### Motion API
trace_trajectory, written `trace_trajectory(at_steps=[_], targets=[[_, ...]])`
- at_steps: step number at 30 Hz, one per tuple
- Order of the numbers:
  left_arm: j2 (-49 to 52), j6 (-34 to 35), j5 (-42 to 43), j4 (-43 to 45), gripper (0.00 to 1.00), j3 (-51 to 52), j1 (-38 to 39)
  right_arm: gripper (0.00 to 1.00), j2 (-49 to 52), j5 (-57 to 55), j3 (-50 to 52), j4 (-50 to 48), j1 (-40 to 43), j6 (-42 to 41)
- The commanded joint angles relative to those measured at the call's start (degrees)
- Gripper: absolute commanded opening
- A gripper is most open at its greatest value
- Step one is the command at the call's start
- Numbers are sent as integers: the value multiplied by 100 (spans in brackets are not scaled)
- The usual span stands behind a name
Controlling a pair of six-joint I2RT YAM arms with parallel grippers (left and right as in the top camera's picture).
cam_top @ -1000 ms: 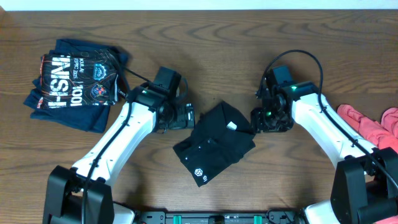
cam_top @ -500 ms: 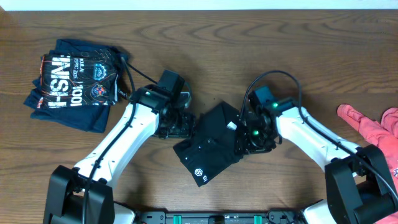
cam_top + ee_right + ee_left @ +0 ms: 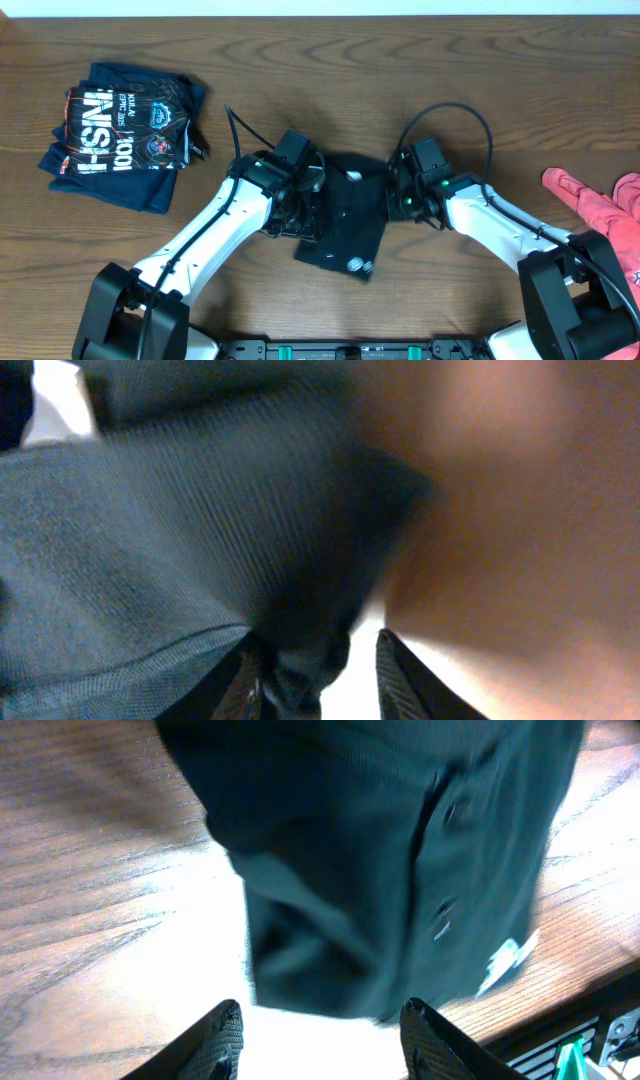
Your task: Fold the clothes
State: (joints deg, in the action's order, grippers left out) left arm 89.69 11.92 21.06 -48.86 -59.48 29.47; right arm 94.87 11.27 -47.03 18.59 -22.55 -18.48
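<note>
The black shirt point(image 3: 345, 225) lies folded at the middle of the desk point(image 3: 480, 80). Its long axis runs roughly from 12 to 6 o'clock, with the white logo point(image 3: 352, 265) at the 6 o'clock end. The right end effector point(image 3: 312, 675) pinches fabric at the 2 o'clock edge. The left end effector point(image 3: 322, 1032) sits at the 9 o'clock edge, its fingers apart with fabric reaching into the gap; I cannot tell whether it grips.

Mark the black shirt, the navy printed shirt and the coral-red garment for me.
black shirt point(image 3: 348, 228): overhead view, plain fabric at its middle.
navy printed shirt point(image 3: 120, 132): overhead view, on the printed panel.
coral-red garment point(image 3: 585, 198): overhead view, on its long strip nearest the table's middle.
</note>
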Motion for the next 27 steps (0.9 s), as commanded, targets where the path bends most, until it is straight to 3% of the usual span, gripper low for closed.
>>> trace_trajectory(at_steps=[1, 6, 9, 13, 17, 19, 27], targets=[[52, -52, 35, 55, 53, 39, 13, 37, 17, -483, 20, -328, 127, 13], [52, -50, 37, 205, 52, -35, 13, 45, -26, -214, 15, -96, 111, 63], [28, -50, 42, 203, 44, -136, 13, 46, -280, -24, -74, 304, 114, 98], [-96, -50, 308, 326, 39, -216, 13, 35, -914, 107, -352, 1086, 111, 343], [-160, -50, 824, 621, 38, -214, 42, 15, -1445, 933, -420, 1423, 109, 688], [-157, -52, 831, 697, 38, -197, 116, 11, -1499, 1377, -420, 1523, 68, 789], [46, -52, 824, 1080, 38, 46, 468, 9, -1069, 1825, -321, 1720, -317, 850]])
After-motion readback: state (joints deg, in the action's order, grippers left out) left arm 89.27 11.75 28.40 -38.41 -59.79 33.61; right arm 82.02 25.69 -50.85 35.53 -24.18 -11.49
